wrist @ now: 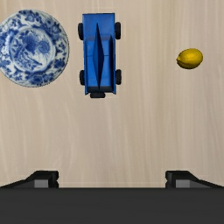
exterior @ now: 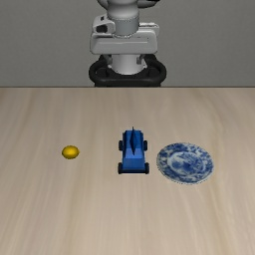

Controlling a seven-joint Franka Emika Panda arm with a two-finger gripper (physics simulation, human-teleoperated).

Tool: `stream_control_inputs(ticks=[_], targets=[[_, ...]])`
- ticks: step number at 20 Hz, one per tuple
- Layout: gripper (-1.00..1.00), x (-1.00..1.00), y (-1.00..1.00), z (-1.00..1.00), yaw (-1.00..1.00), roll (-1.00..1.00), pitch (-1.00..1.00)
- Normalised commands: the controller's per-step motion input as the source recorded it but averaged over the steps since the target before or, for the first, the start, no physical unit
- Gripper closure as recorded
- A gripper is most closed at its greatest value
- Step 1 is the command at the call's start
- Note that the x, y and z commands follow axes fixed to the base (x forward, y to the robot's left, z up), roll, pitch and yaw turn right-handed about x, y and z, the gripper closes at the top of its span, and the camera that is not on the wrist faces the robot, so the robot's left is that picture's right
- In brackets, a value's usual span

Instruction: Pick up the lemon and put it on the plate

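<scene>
A small yellow lemon (exterior: 70, 152) lies on the wooden table toward the exterior view's left; the wrist view also catches the lemon (wrist: 190, 59). A blue-and-white patterned plate (exterior: 185, 161) rests toward the exterior view's right, and the plate (wrist: 31, 47) appears under my hand too. My gripper (wrist: 112, 178) hangs high above the table with its fingertips (wrist: 42, 177) far apart and nothing between them. It is well away from the lemon and the plate.
A blue toy car (exterior: 132, 151) stands between the lemon and the plate; the car (wrist: 101, 53) is seen from above in the wrist view. The robot's base (exterior: 127, 70) stands at the table's far edge. Bare wood surrounds the three objects.
</scene>
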Motion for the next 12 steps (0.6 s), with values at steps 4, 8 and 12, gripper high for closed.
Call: stream_control_inputs(ticks=[4,8,12], targets=[[-1.00,0.00,-1.00,0.00,0.00,0.00,0.00],[-1.00,0.00,-1.00,0.00,0.00,0.00,0.00],[-1.00,0.00,-1.00,0.00,0.00,0.00,0.00]])
